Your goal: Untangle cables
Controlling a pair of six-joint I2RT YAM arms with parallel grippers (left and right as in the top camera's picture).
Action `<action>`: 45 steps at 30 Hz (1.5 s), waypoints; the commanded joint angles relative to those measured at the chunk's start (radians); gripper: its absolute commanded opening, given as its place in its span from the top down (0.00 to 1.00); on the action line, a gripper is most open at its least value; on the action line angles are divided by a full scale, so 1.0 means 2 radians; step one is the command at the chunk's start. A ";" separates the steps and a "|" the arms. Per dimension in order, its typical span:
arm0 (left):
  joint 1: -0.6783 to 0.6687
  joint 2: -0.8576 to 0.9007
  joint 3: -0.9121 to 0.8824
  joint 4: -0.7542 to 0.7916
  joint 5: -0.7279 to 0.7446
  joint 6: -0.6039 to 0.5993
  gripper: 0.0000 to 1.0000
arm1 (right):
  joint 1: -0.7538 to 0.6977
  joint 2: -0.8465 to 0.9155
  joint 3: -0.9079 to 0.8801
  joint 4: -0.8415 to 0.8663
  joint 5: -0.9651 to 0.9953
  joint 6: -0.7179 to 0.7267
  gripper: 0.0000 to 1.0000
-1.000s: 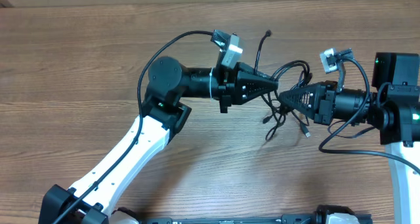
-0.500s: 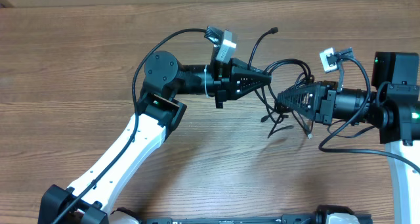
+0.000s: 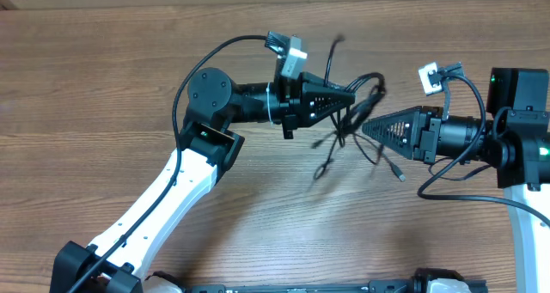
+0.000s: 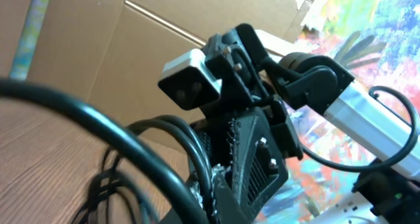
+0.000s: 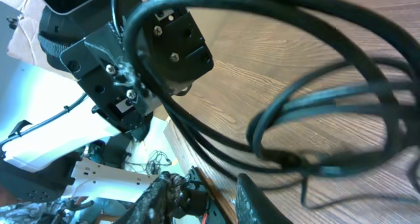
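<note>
The left end effector [image 3: 350, 100] is pressed together on the cables [image 3: 342, 131], pinching the knot of black loops at its tip. Over the last second it has drawn back and tilted toward its own side, taking most of the bundle with it. The loose tail that hung under the meeting point a second ago now trails out to the left, blurred with motion. One plug end sticks up behind the left end effector, also blurred.

The right end effector [image 3: 365, 128] has hardly moved. A second ago it was shut tip to tip against the left one; now its jaws have begun to part. In the right wrist view its fingers [image 5: 259, 201] stand a little apart at the bottom edge, with nothing seen between them. The loops cross above them rather than inside the gap. It looks to have let go, though a strand may still brush its tip.

Further out, one silver-tipped plug [image 3: 400, 175] hangs above the wooden surface [image 3: 103, 70], below the right end effector and about where it was. So that strand is probably stretching out of the bundle.

The cables are not separated yet: the loops remain bunched at the left tip. The release likely sets up a fresh grip on a single strand.
</note>
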 commanded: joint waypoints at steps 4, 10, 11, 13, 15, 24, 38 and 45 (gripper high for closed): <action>-0.003 -0.001 0.004 0.044 -0.012 -0.032 0.96 | 0.002 -0.005 0.002 0.018 -0.001 -0.002 0.69; -0.008 -0.001 0.004 0.112 -0.012 -0.069 0.96 | 0.002 -0.004 0.002 0.023 0.059 -0.001 0.69; -0.008 -0.001 0.004 0.117 -0.012 -0.072 0.96 | 0.002 -0.004 0.002 0.026 0.058 0.000 0.70; -0.008 -0.001 0.004 0.121 -0.012 -0.080 0.96 | 0.002 -0.004 0.002 0.032 0.056 0.002 0.69; -0.010 -0.001 0.004 0.121 -0.012 -0.082 0.96 | 0.002 -0.004 0.002 0.036 0.046 0.002 0.68; -0.025 -0.001 0.004 0.122 -0.024 -0.081 0.96 | 0.003 -0.005 0.002 0.032 -0.023 -0.067 0.66; -0.025 -0.001 0.004 0.122 -0.030 -0.084 0.96 | 0.009 -0.005 0.002 0.031 -0.055 -0.095 0.76; -0.032 -0.001 0.004 0.123 -0.039 -0.093 0.96 | 0.036 -0.005 0.002 0.051 -0.055 -0.094 0.77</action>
